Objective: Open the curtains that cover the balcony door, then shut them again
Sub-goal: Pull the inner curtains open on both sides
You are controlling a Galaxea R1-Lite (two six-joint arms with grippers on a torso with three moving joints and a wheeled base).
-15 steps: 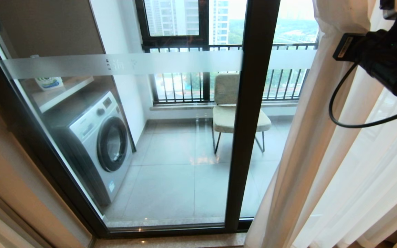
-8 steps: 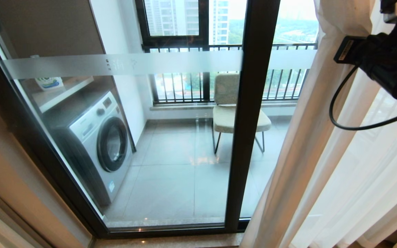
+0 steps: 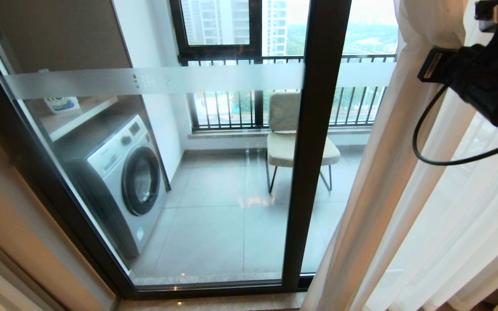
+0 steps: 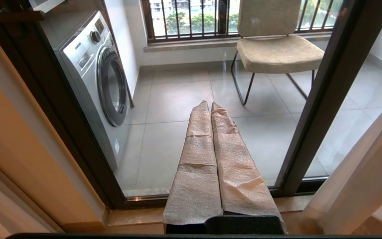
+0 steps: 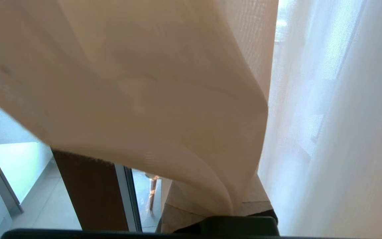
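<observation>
presently right gripper (image 5: 217,212) clamped on the curtains (image 3: 387,172), cloth draped directly over it. judged soft, thin, light; hemmed edge best hold. left gripper (image 4: 211,104) shut, empty.

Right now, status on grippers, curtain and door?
Right gripper shut on curtain, up at door's right. Left gripper shut, empty, parked low. Door mostly uncovered. Nothing in the way.

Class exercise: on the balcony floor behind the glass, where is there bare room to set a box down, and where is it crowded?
Bare tiles lie between the washing machine and the chair, up to the balcony door. Crowded: under the chair, and right, where the curtains hide the floor.
</observation>
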